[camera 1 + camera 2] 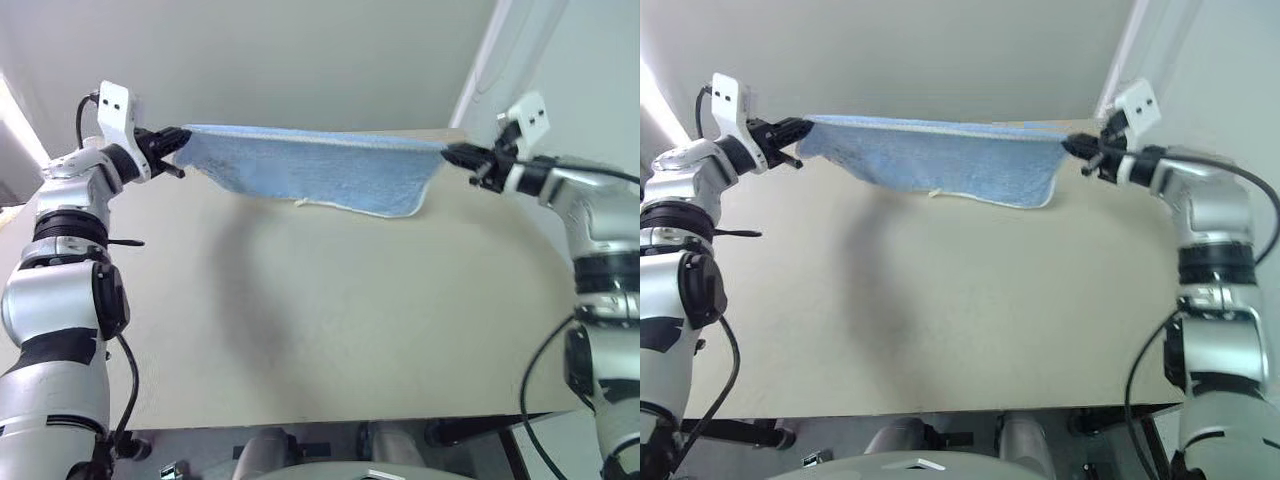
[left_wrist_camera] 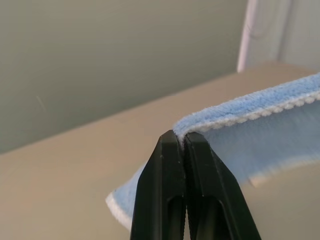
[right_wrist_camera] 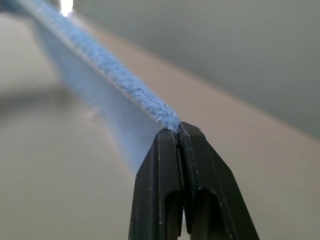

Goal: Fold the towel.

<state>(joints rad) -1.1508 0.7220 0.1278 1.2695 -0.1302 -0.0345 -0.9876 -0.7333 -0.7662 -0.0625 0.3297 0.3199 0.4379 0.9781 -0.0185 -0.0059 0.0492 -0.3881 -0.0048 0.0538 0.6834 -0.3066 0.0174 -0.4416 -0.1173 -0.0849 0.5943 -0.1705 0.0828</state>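
Above the smooth beige tabletop [image 1: 300,330], toward twelve o'clock, we hold the light blue terry-cloth towel [image 1: 310,170] with its whitish hem stretched in the air, left gripper [image 1: 178,143] and right gripper [image 1: 452,152] each clamped on a corner; a pale wall stands behind.

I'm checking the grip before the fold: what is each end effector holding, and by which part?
Both hold the towel: the left end effector and the right end effector are each shut on an opposite end of its top edge, stretched above the table.
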